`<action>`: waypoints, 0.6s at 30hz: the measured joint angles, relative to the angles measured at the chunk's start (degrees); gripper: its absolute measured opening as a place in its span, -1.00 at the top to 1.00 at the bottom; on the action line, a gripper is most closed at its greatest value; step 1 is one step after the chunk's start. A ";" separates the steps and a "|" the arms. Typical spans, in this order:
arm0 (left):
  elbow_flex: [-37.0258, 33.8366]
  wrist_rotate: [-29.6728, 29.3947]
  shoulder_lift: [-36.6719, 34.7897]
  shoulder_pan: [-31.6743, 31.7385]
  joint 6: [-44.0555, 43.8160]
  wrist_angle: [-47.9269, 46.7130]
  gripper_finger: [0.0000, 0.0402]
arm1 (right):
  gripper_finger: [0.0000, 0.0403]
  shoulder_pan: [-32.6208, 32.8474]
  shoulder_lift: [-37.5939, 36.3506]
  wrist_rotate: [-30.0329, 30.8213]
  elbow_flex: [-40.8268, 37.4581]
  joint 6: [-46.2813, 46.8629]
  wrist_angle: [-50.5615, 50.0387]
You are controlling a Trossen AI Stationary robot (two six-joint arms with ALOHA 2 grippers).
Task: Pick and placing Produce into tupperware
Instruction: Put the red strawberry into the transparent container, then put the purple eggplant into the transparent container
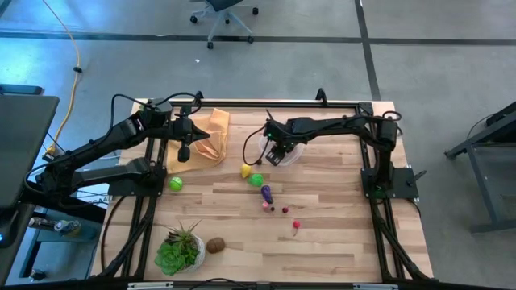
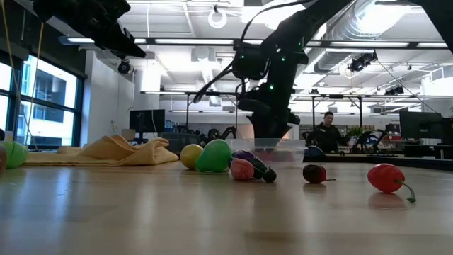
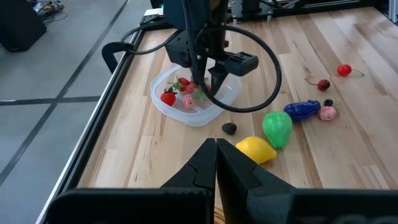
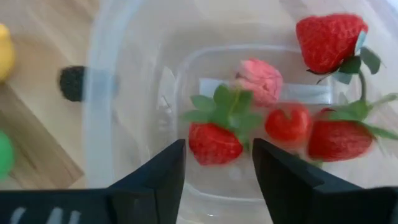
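Your right gripper [image 4: 217, 171] hangs jaws-open over the tupperware [image 3: 163, 102], strawberry [image 4: 214, 140] loose between them, probably just dropped, while the left gripper [image 3: 216, 163] waits pinched shut at 9 o'clock above the cloth [image 1: 208, 133].

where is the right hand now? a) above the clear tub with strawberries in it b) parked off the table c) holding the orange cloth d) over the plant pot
a: the right hand hangs open right over the clear tub, with a strawberry between its fingers; the high view shows it at the tub too.
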 joint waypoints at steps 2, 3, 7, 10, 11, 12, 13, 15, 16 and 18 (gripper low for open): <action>0.01 0.00 0.01 -0.01 -0.01 0.00 0.99 | 0.06 0.00 0.10 0.13 -0.07 -0.50 -0.08; 0.01 0.01 -0.01 0.00 0.00 0.00 0.99 | 0.05 0.00 0.05 0.17 -0.07 -0.70 0.12; -0.01 0.02 0.01 0.00 0.01 0.00 0.99 | 0.03 0.00 -0.06 0.20 -0.07 -0.80 0.69; 0.01 0.00 -0.01 0.01 -0.01 0.01 0.99 | 0.03 0.02 -0.94 0.86 -0.07 -0.80 0.96; 0.02 0.00 0.01 0.00 0.00 -0.01 0.99 | 0.02 0.04 -1.40 0.98 -0.07 -0.82 0.69; 0.01 0.02 0.00 -0.01 0.00 -0.01 0.99 | 0.02 0.26 -1.86 1.43 -0.07 -0.80 0.74; 0.02 0.00 0.01 0.01 0.01 0.01 0.99 | 0.02 0.44 -2.53 1.96 -0.07 -0.76 0.89; 0.02 0.02 0.00 -0.02 0.02 0.01 0.99 | 0.02 1.03 -4.06 3.08 -0.07 -0.73 0.60; 0.01 0.00 0.00 0.01 0.01 0.01 0.99 | 0.02 1.47 -4.93 3.38 -0.07 -0.66 0.55; -0.01 0.02 0.00 -0.01 0.00 -0.01 0.99 | 0.02 2.58 -6.70 3.92 -0.02 -0.36 0.47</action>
